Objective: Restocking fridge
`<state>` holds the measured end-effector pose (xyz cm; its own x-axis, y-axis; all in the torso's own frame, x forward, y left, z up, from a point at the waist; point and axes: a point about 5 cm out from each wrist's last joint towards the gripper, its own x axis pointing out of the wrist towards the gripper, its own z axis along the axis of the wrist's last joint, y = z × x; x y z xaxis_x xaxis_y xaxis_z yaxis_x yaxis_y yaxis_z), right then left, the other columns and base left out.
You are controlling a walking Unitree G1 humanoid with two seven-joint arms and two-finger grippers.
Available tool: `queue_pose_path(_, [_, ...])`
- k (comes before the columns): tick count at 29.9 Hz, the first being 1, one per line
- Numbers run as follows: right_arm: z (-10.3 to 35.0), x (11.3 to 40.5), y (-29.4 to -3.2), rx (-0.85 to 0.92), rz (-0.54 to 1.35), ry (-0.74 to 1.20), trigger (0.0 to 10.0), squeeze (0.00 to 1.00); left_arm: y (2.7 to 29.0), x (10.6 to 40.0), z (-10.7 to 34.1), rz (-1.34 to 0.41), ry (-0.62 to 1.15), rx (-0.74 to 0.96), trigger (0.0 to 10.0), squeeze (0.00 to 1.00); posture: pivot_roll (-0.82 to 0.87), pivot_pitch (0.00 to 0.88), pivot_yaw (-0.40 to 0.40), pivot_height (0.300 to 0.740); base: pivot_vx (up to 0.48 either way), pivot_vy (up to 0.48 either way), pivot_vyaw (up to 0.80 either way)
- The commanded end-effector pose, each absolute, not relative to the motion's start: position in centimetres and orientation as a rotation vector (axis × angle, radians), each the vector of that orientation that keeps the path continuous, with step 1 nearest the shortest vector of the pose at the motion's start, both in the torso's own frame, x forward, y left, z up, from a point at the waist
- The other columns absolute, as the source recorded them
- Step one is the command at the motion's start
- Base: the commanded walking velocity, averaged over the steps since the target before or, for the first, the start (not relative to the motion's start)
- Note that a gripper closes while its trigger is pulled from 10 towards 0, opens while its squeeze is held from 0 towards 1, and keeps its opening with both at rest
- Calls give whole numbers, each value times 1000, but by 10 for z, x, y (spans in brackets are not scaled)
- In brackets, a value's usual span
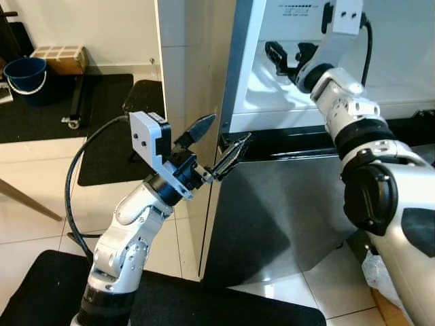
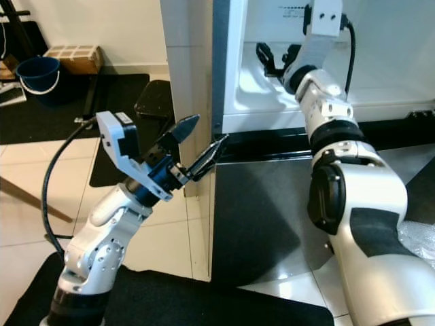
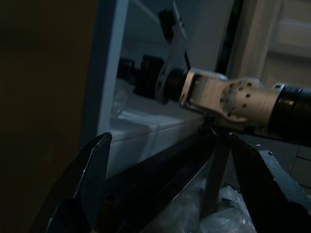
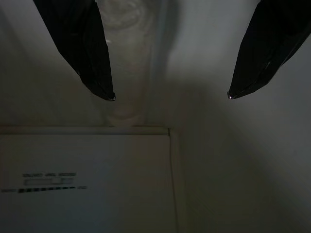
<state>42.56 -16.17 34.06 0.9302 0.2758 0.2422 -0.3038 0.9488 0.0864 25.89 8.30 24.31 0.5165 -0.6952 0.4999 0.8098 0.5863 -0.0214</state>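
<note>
The fridge stands open before me, with a white inner shelf (image 1: 272, 95) above a grey lower panel (image 1: 285, 210). My right gripper (image 1: 289, 58) reaches over that shelf with its fingers open and nothing between them. In the right wrist view the right gripper (image 4: 170, 96) faces a white wall, where a pale see-through bottle-like shape (image 4: 127, 58) stands just beyond one finger. My left gripper (image 1: 229, 130) is open and empty, held at the fridge's left edge just above the dark seam. In the left wrist view the left gripper (image 3: 170, 137) looks along the shelf toward the right arm.
A blue bucket (image 1: 26, 75) and a cardboard box (image 1: 61, 58) sit at the far left by the wall. Black mats (image 1: 109, 115) lie on the tiled floor. A wooden leg (image 1: 27, 200) slants in at the left. Crinkled plastic (image 1: 380, 272) lies at the lower right.
</note>
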Motion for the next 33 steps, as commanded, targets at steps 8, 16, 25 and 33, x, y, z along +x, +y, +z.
queue_pose_path(8, [335, 428, -152, -17, 274, -181, 10000, 1000, 84, 245, 245, -913, -477, -284, 10000, 0, 132, 151, -96, 740, 0, 0, 0])
queue_pose_path(16, [333, 428, -147, -128, 264, -154, 10000, 0, 84, 239, 247, -915, -473, -284, 10000, 0, 138, 159, -95, 740, 0, 0, 0])
queue_pose_path(25, [329, 429, -150, -205, 237, -122, 10000, 0, 83, 239, 249, -918, -466, -288, 10000, 0, 135, 153, -87, 740, 0, 0, 0])
queue_pose_path(33, [331, 429, -159, -183, 192, -121, 0, 0, 84, 241, 251, -922, -471, -282, 10000, 0, 136, 130, -81, 740, 0, 0, 0])
